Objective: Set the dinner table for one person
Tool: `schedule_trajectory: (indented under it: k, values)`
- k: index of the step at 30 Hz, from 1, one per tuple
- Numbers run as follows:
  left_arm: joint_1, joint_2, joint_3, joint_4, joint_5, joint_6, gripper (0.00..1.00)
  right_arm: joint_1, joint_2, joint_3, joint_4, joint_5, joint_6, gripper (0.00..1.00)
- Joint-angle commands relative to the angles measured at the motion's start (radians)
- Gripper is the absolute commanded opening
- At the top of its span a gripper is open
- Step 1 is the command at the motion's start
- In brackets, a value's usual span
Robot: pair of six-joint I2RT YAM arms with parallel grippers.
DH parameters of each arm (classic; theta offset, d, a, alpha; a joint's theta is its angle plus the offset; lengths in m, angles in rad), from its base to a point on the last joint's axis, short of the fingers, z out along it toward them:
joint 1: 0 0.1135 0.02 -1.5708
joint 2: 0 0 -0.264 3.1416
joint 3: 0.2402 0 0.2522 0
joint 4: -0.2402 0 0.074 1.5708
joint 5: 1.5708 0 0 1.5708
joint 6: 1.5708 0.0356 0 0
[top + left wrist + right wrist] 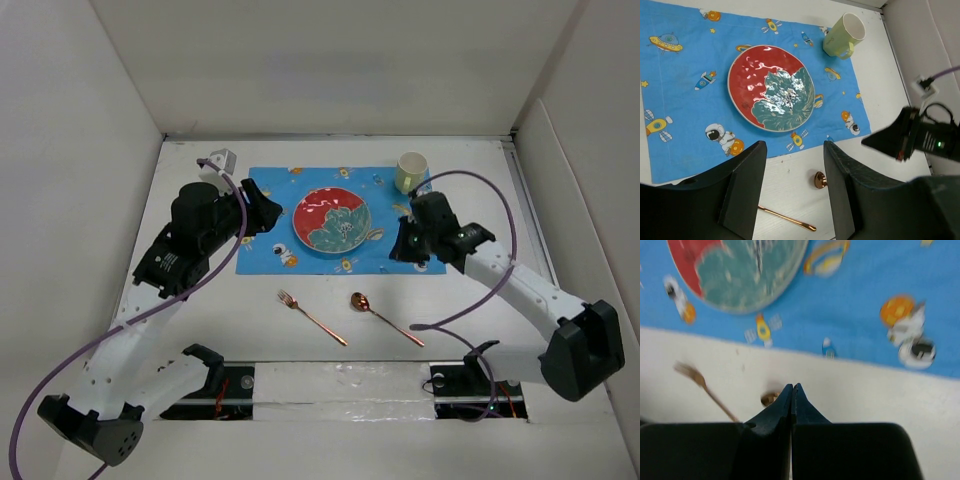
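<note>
The white dinner table (480,300) carries a blue cartoon mat (270,200) with a red and teal plate (332,222) at its middle and a pale green mug (410,172) on its far right corner. A copper fork (311,317) and a copper spoon (385,318) lie on the bare table in front of the mat. My left gripper (268,212) is open and empty over the mat's left part. My right gripper (400,248) is shut and empty above the mat's near right edge. In the right wrist view its tips (792,387) hang over the spoon's bowl (769,399).
A small grey camera sits on my left wrist. White walls stand on three sides. The left wrist view shows the plate (771,88), the mug (844,36), the spoon's bowl (819,180) and the right arm (910,137).
</note>
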Motion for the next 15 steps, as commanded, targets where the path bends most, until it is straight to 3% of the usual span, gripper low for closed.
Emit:
schedule_trajectory:
  k: [1,3,4,5,10,15]
  values:
    - [-0.005,-0.003,0.037,0.036,0.001,0.021,0.46,0.065,-0.109,-0.077,-0.119,-0.075,0.040,0.00]
    - [-0.005,-0.001,0.038,0.037,0.003,0.023,0.46,0.102,-0.131,-0.101,-0.172,-0.086,0.070,0.16]
    - [-0.005,-0.003,0.040,0.037,0.007,0.023,0.46,0.113,-0.138,-0.110,-0.189,-0.086,0.081,0.37]
    - [-0.005,-0.003,0.037,0.037,0.009,0.024,0.46,0.131,-0.135,-0.136,-0.229,-0.090,0.096,0.48]
    - [-0.005,-0.001,0.032,0.043,0.016,0.024,0.46,0.177,-0.074,-0.154,-0.249,-0.093,0.098,0.61]
    - [-0.005,-0.009,0.026,0.045,0.015,0.024,0.46,0.261,0.062,-0.119,-0.257,-0.071,0.083,0.60]
